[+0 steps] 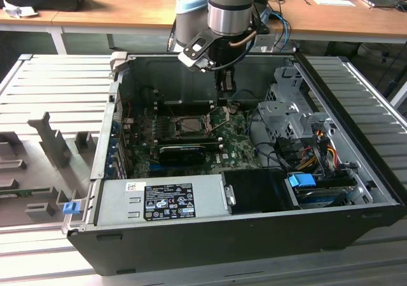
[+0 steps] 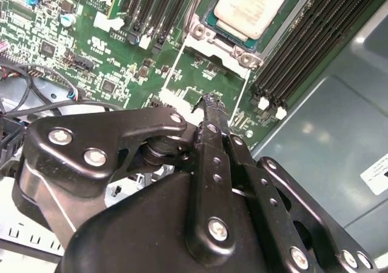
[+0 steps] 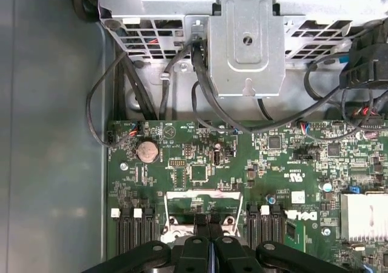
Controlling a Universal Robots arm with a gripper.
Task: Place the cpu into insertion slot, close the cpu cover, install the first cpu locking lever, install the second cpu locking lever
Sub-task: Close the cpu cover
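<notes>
The cpu, a pale beige square chip, lies flat in the insertion slot, and its face is uncovered. In the exterior view the slot sits mid-board inside the open computer case. A silver frame that looks like the cpu cover stands tilted up on the side of the slot toward the exterior view's right. My gripper hangs just above that frame. Its black fingers are pressed together with nothing between them, over the board beside the slot. The first wrist view shows the gripper shut above the slot's metal end.
Black memory slots flank the socket. A grey metal drive cage with loose black cables stands close beyond the board. A black card and the power supply lie toward the case front. Grey fixtures sit outside the case.
</notes>
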